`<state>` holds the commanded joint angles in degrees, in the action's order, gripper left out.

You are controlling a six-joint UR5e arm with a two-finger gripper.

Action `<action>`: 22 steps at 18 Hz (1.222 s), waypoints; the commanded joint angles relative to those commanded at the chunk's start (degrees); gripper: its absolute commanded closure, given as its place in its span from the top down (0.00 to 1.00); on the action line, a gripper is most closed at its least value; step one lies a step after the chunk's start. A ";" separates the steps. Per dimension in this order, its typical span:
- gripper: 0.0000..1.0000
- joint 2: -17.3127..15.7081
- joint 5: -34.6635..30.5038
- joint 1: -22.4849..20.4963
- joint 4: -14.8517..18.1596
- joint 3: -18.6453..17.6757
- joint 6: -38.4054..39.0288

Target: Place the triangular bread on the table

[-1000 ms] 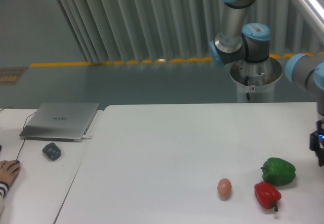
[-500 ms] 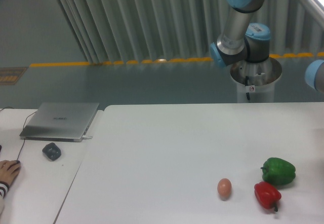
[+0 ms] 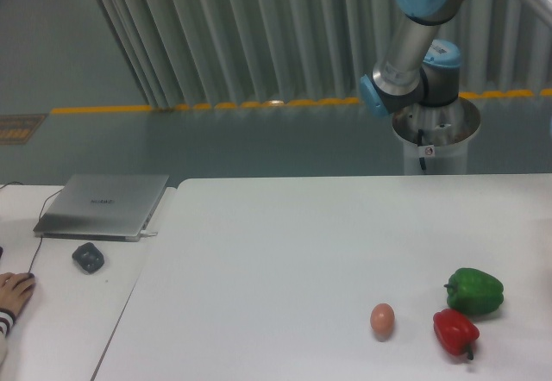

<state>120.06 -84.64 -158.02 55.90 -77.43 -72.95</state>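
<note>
Jaws lay out of frame, so their state could not be told, while the large white smooth table (image 3: 285, 243) bore a small brown egg (image 3: 382, 319) beside two peppers.

A green pepper (image 3: 475, 291) sits near the right edge of the view, with a red pepper (image 3: 454, 332) just in front of it (the two look close enough to touch, though that is hard to tell) and a small brown egg (image 3: 382, 319) a little to the left of the red one. Well apart from them, on the neighbouring white desk (image 3: 52, 312), lie a closed silver laptop (image 3: 103, 205) and a dark mouse (image 3: 88, 257) just in front of it. Behind everything runs a yellow floor line (image 3: 207, 106) below grey vertical slats (image 3: 250, 28).
</note>
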 joint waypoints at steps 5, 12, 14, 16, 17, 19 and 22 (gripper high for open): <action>1.00 1.76 -0.09 -0.53 0.00 -0.17 0.26; 1.00 3.51 0.00 -1.76 -0.09 -0.09 0.00; 1.00 4.04 0.09 -2.11 -0.35 0.09 0.00; 1.00 4.13 0.09 -2.11 -1.57 0.09 0.00; 1.00 4.22 0.00 -2.11 -2.19 0.09 0.00; 1.00 4.66 0.00 -2.11 -3.07 0.09 0.00; 1.00 5.45 0.00 -2.11 -5.18 0.09 0.00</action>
<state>125.51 -84.64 -160.14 50.72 -77.34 -72.95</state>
